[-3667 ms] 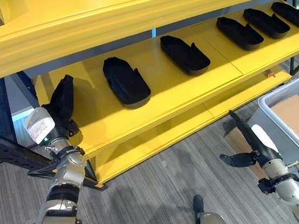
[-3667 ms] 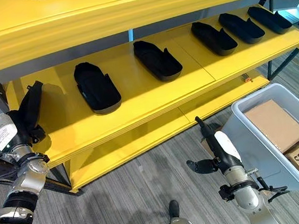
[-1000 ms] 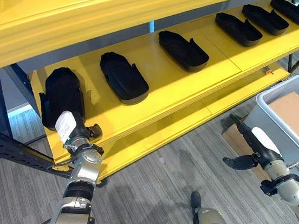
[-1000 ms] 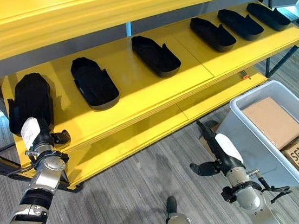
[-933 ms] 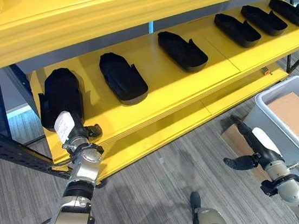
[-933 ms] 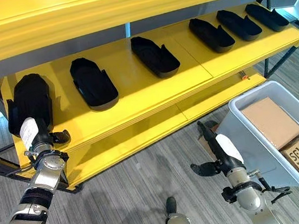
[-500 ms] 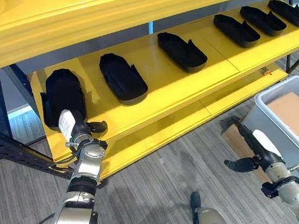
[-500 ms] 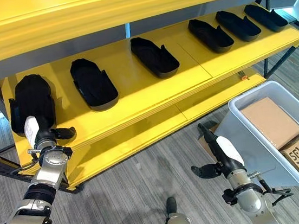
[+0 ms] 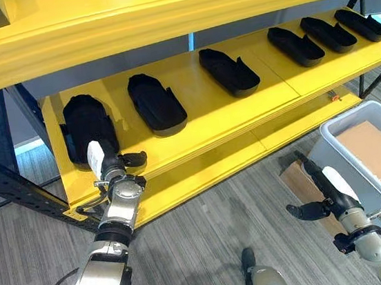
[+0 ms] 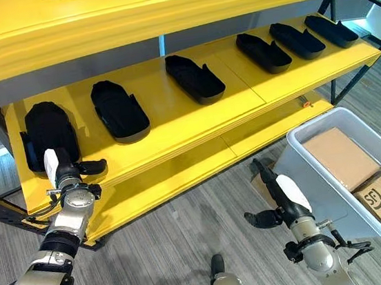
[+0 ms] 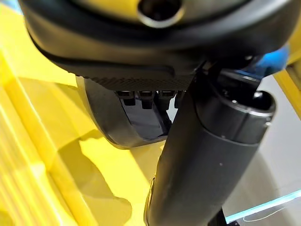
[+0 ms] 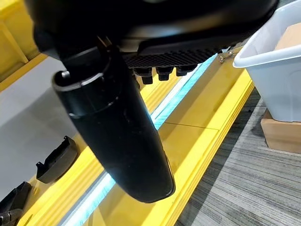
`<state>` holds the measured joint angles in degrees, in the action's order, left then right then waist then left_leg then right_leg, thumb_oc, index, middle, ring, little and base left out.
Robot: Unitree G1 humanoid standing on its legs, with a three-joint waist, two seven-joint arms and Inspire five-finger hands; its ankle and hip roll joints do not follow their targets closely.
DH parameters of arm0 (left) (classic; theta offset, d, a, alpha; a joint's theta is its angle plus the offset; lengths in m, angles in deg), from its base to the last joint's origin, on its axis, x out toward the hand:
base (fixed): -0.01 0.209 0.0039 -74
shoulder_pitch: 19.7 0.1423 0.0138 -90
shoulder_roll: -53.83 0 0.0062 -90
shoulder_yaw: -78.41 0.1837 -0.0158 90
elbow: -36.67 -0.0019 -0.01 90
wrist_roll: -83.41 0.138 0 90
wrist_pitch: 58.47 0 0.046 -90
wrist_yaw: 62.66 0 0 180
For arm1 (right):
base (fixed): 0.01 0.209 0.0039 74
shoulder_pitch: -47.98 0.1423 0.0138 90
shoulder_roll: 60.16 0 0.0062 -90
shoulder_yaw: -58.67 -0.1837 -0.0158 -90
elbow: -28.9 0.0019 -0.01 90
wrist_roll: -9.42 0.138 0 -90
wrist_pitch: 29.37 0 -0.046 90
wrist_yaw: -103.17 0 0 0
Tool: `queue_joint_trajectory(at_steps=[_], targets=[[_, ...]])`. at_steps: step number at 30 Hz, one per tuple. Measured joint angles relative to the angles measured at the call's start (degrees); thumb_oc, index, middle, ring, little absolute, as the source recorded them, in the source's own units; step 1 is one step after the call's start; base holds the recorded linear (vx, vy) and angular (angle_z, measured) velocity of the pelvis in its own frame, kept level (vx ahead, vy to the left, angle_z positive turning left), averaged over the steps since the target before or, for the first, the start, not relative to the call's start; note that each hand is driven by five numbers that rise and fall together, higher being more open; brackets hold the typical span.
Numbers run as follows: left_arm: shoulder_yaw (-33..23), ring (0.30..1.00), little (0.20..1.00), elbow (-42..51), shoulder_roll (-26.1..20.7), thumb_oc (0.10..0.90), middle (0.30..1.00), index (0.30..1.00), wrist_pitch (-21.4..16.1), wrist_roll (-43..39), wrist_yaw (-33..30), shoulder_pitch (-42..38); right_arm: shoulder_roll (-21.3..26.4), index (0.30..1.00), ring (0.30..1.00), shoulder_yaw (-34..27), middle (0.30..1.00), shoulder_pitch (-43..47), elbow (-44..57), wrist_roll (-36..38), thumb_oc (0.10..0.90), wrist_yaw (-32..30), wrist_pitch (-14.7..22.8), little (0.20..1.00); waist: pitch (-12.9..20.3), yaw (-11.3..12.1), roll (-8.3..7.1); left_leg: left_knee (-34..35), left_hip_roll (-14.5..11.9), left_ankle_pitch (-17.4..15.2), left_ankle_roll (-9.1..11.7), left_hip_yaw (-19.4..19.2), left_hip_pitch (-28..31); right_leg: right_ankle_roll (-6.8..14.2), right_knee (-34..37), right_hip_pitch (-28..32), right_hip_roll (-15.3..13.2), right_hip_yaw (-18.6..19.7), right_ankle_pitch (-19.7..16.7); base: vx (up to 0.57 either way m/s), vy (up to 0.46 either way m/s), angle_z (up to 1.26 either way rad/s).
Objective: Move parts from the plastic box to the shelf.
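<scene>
Left eye view shows the yellow shelf [image 9: 195, 124] carrying a row of black parts, six along its board. The leftmost part [image 9: 85, 125] lies flat at the shelf's left end, with the left robot hand [image 9: 113, 167] just below it at the front edge of the shelf — thumb stuck out to the side, fingers straight and slack, holding nothing and still over the part. In the left wrist view that part [image 11: 127, 120] sits on the yellow board under the fingers.

The right robot hand [image 9: 325, 192] hangs low over the grey floor [image 9: 215, 230], fingers extended and relaxed, thumb spread wide, empty — it is beside the plastic box [image 9: 380, 161], not in it. The box stands on the floor at the lower right and holds cardboard boxes [image 10: 341, 159].
</scene>
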<state>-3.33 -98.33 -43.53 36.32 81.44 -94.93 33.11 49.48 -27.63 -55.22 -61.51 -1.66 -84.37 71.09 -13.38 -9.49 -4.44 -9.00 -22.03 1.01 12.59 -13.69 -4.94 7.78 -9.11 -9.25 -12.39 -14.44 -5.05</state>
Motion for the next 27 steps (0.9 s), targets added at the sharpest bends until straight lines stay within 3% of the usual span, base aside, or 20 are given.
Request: queue_joint_trajectory(at_steps=[21,27], targets=[[-0.1,1.000,1.000,-0.1,-0.1,0.900,1.000,1.000,-0.1,-2.3,-0.1,0.1,0.0,1.000,1.000,0.0,1.000,-0.5,0.0,0.0,0.900,0.0,0.0,1.000,0.8,0.1,-0.23,-0.3,0.0,0.0,0.0,0.1,-0.2,-0.1,-0.1,-0.1,0.0,0.0,0.0,0.00,0.000,0.00],[-4.1,1.000,1.000,10.4,-0.6,0.900,1.000,1.000,0.0,-0.9,-1.5,4.9,0.0,1.000,1.000,-0.1,1.000,-1.0,0.0,0.0,0.900,-0.3,-0.1,1.000,0.8,0.1,-0.24,-0.3,0.0,0.0,0.0,0.2,-0.7,0.0,0.0,-0.3,0.0,-0.1,0.0,0.00,0.000,0.00]])
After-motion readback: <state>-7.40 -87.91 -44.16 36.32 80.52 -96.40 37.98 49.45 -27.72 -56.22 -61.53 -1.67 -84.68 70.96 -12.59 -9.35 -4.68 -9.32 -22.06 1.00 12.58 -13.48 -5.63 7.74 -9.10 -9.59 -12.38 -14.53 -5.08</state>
